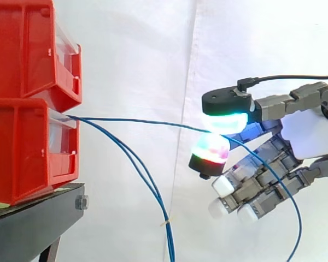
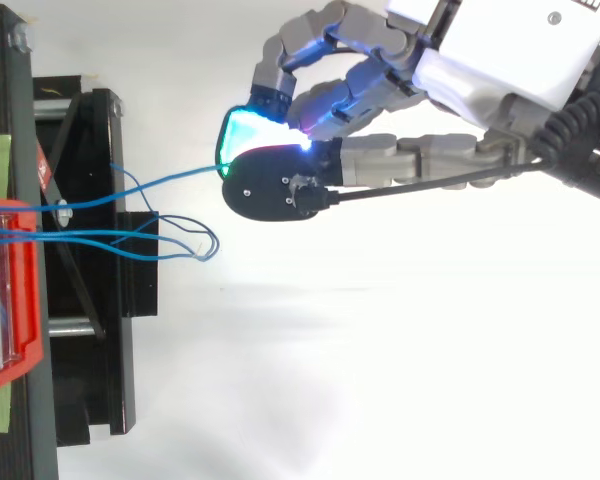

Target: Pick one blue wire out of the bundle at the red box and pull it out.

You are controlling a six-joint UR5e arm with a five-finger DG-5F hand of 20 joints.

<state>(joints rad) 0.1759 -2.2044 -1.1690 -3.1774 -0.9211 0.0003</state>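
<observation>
Several thin blue wires come out of the lower red bin point(image 1: 27, 150) at the left. One blue wire point(image 1: 136, 121) runs nearly level and taut from the bin's front lip to my hand point(image 1: 309, 136). A glowing green pad above and a red-green pad below pinch that wire at about point(image 1: 216, 132); behind the pinch it hangs down in front of the palm. In the top view the same wire point(image 2: 170, 178) leads to the pinching fingertips point(image 2: 242, 140) of the hand point(image 2: 500, 60). Other blue wires point(image 1: 147, 185) sag downward from the bin.
A second red bin point(image 1: 22, 49) is stacked above the lower one, both on a black stand point(image 1: 33, 218). The loose wires loop beside the stand point(image 2: 180, 240). A white curtain hangs behind.
</observation>
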